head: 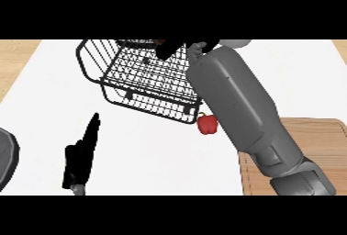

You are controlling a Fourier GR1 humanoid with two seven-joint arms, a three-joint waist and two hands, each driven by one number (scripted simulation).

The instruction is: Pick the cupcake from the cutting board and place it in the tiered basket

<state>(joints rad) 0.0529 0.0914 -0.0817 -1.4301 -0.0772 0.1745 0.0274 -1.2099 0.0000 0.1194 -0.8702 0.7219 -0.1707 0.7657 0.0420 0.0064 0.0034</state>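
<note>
- The cupcake itself cannot be made out; a brownish bit shows among the right hand (177,47) fingers, over the far tier of the tiered basket (146,80), so it probably sits there.
- Whether those fingers are clamped or apart cannot be told.
- Cutting board (318,137) lies nearer the camera than them, bare where visible.
- A red pepper (207,124) rests on the counter (163,156) beside the basket.
- Left hand (81,158), fingers straight, rests low left, much farther off.
</note>
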